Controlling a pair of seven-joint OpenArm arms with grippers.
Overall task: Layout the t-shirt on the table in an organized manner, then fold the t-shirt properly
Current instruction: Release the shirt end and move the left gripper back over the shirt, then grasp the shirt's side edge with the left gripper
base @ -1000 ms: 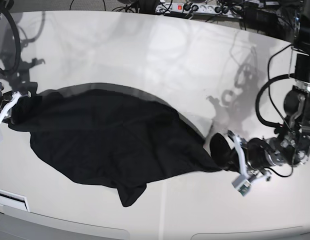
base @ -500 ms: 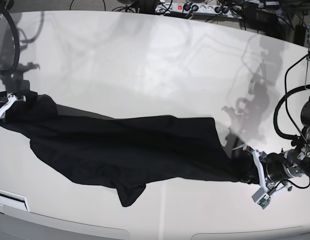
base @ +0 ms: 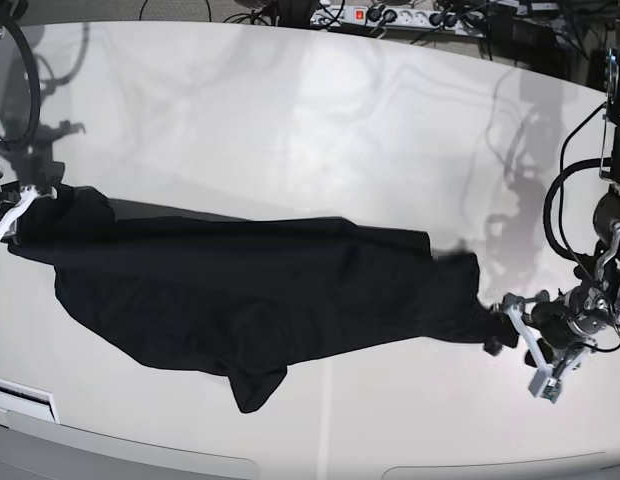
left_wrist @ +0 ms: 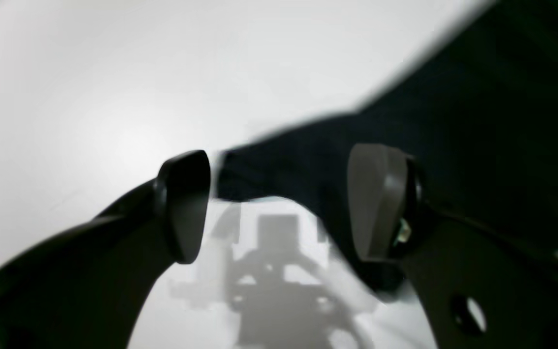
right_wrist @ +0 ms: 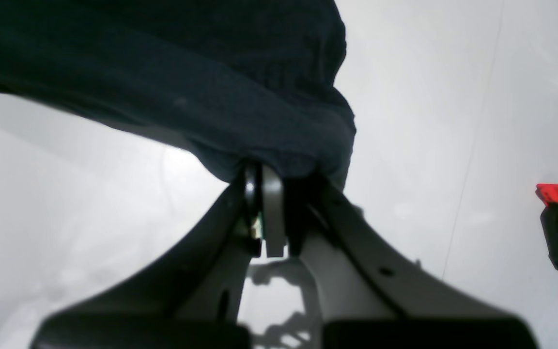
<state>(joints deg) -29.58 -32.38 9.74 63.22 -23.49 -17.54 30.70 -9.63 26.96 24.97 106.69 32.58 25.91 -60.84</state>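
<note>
T-shirt, plain black soft fabric, now lies stretched across the glossy off-white table. Left gripper has just let go, jaws wide, hem slack between them. Right gripper stays pinched on the opposite end. Judgement: layout stretch done; smoothing next.

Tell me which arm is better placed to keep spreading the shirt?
Probably the right: its end effector is shut on the shirt. The left end effector is open, with the shirt's corner loose between its fingers.
</note>
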